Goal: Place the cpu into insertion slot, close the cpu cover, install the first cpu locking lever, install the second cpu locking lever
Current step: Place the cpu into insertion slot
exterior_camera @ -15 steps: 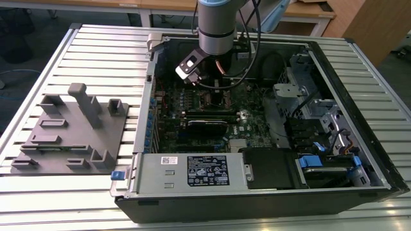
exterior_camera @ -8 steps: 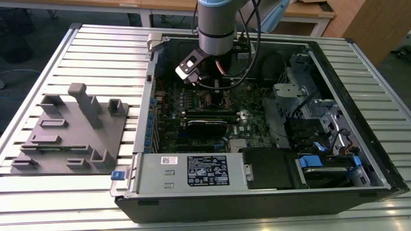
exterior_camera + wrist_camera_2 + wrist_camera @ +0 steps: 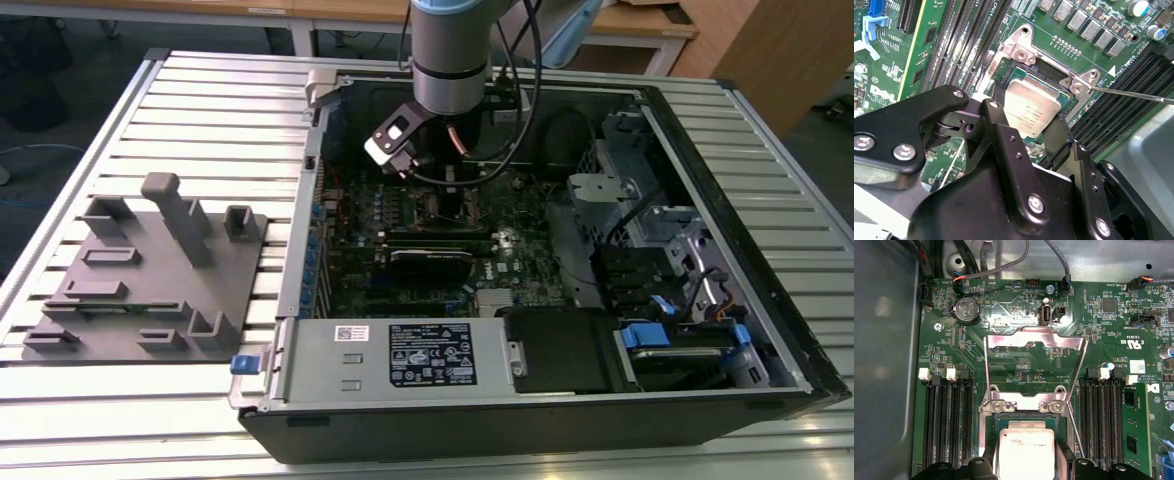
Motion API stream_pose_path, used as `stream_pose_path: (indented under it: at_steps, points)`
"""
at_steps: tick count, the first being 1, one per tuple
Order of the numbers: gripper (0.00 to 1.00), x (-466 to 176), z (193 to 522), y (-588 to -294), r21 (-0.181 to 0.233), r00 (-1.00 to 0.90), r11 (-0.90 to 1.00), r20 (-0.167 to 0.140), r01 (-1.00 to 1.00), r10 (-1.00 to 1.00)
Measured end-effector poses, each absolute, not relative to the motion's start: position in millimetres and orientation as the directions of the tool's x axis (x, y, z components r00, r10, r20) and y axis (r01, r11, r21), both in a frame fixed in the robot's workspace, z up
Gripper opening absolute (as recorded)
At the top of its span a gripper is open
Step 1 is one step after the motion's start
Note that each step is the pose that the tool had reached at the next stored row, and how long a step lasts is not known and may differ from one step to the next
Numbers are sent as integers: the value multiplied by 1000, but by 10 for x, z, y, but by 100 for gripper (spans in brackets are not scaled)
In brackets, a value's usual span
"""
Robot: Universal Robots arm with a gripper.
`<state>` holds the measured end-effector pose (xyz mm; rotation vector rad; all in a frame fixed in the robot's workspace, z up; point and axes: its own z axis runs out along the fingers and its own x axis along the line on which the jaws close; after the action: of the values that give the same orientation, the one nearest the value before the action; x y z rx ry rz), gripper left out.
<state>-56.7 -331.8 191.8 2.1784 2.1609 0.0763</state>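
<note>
The gripper (image 3: 1031,114) is down over the motherboard (image 3: 944,350), narrowed onto the cpu (image 3: 1030,107), which it appears to hold by two opposite edges; the chip sits right at the insertion slot (image 3: 1049,74), level with or just above it, and whether it is fully bedded I cannot tell.

Here is the danger as I see it: if the chip is a touch rotated or off-centre, it could ride up on the silver rim rather than drop flat; any downward push in that state would likely bend the fine contacts underneath. A tilted chip would jam one corner; a sideways drag could scrape the socket floor. The cpu cover (image 3: 1009,342) stands open, hinged back away from the slot, so nothing blocks the chip; the thin locking lever (image 3: 1134,94) juts out beside the socket and could snag a finger that swings wide.

Now the chip itself, in both wrist views: a flat square with a dull silver-tan metal lid, faint print across the top, a green edge peeking around it; rigid, thin, slick, with little to grip.

In the exterior view the arm (image 3: 454,60) reaches into the open computer case (image 3: 747,300) on the slatted counter (image 3: 134,100).
</note>
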Motion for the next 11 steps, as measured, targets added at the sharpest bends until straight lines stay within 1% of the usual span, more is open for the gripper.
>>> stream_pose_path:
  at_steps: [11]
  points:
    - [54, -567, 1912, -3319, 86, 9, -7, -16, 996, 1000]
